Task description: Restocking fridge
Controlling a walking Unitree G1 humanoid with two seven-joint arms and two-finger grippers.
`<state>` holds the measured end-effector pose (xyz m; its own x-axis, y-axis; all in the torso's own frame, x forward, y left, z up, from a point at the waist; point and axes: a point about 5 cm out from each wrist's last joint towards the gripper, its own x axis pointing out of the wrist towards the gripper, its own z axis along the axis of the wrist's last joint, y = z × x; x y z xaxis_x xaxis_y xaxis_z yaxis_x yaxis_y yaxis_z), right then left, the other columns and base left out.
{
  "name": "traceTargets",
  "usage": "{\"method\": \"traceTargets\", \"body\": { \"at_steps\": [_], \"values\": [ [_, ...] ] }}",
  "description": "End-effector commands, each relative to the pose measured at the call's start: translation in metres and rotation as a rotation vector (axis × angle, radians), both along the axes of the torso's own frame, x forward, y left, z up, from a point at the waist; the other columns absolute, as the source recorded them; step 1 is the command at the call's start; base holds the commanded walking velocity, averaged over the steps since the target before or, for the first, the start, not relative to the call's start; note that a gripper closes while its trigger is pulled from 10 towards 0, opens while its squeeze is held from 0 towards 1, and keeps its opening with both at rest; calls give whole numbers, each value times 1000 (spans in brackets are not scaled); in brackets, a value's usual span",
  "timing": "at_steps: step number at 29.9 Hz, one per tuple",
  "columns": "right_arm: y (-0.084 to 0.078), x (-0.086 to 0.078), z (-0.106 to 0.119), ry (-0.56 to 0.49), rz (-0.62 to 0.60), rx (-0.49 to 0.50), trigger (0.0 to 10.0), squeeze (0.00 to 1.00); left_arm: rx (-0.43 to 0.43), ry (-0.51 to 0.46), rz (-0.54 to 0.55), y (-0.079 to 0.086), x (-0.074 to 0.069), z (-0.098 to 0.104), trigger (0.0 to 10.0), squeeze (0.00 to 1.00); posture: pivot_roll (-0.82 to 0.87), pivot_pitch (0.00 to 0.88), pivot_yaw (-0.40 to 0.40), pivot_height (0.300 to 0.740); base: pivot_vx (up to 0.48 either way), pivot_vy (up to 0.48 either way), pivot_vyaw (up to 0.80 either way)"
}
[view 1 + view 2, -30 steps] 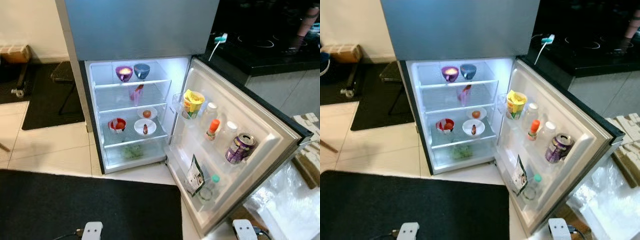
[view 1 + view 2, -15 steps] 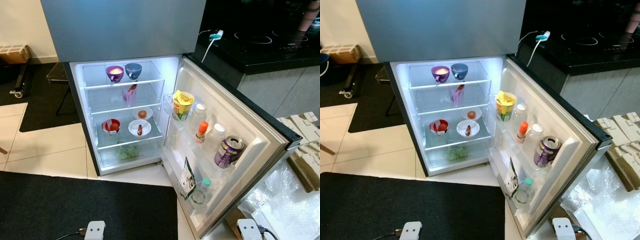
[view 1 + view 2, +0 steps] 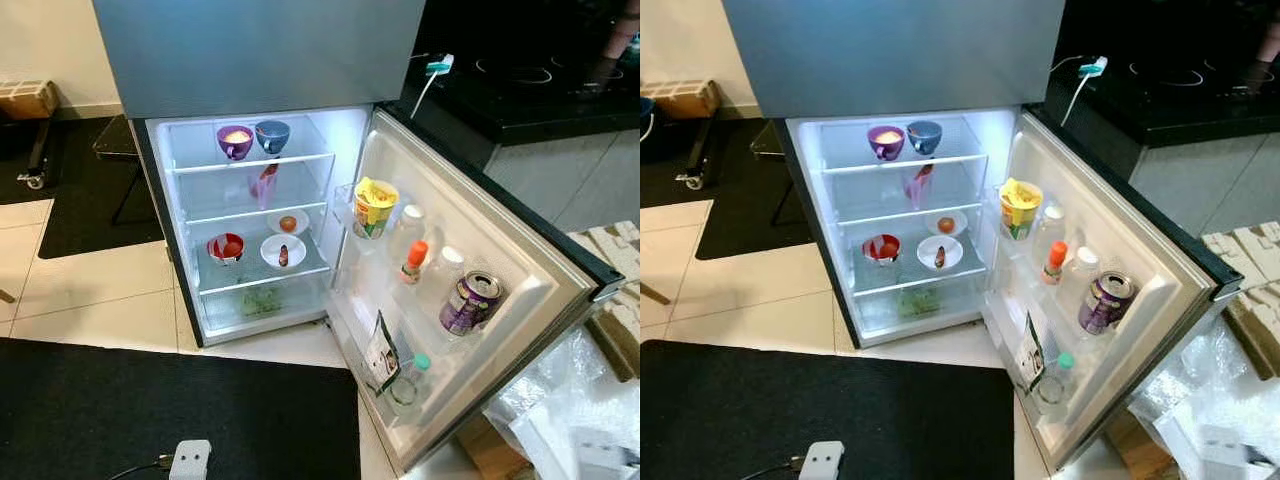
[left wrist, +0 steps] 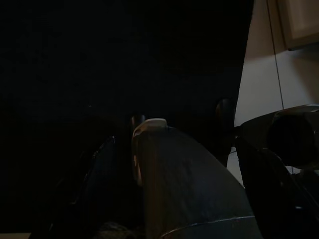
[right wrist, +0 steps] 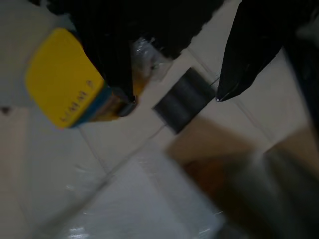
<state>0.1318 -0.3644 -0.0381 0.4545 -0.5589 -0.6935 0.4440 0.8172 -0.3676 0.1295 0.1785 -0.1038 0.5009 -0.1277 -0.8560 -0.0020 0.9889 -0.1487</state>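
The fridge [image 3: 250,60] stands with its lower door [image 3: 470,290] swung wide open to the robot's right, its lit inside in plain sight. On the top shelf a purple bowl [image 3: 235,141] and a blue bowl [image 3: 272,134] sit side by side. A pink carton [image 3: 265,184] stands on the shelf below. Lower still are a red bowl [image 3: 226,247], a white plate with an orange fruit [image 3: 288,223] and a white bowl [image 3: 282,251]. Greens [image 3: 262,300] lie in the bottom drawer.

In the door racks stand a yellow cup [image 3: 376,205], an orange-capped bottle [image 3: 415,261], a purple can [image 3: 471,301], tilted, and lower down a dark packet [image 3: 381,352] beside a green-capped bottle [image 3: 410,380].

The right pincer [image 5: 172,97] hangs over the pale floor with its fingers spread apart; a yellow package [image 5: 67,89] wrapped in clear film lies against one finger, though a firm grasp cannot be judged. The left pincer [image 4: 149,164] hangs in deep shade, and how far it is open cannot be told.
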Motion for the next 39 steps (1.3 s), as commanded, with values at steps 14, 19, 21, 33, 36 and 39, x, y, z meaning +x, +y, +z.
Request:
{"method": "traceTargets", "body": {
  "at_steps": [14, 19, 21, 33, 36, 39],
  "values": [
    [-13, 92, 70, -540, 11, 85, 10000, 0, -5, 22, 0, 2, -5, -2, 10000, 0, 6, 0, -40, 740, 0, 0, 0],
    [-9, 103, 77, -601, 39, 122, 10000, 0, -5, 21, 3, 3, -5, -1, 10000, 0, 6, 0, -40, 740, 0, 0, 0],
    [-8, 106, 80, -620, 52, 133, 10000, 0, -5, 21, 2, 3, -5, -1, 10000, 0, 9, 0, -40, 740, 0, 0, 0],
    [27, 136, 90, -754, 364, 361, 10000, 0, -10, 20, -7, 3, -6, -1, 10000, 0, 3, 0, -37, 740, 0, 0, 0],
    [40, 139, 86, -732, 447, 412, 10000, 0, -10, 20, -10, 3, -5, -1, 10000, 0, 6, 0, -39, 740, 0, 0, 0],
    [48, 141, 83, -722, 498, 450, 10000, 0, -10, 20, -10, 3, -6, -1, 10000, 0, 11, 0, -41, 740, 0, 0, 0]
  ]
}}
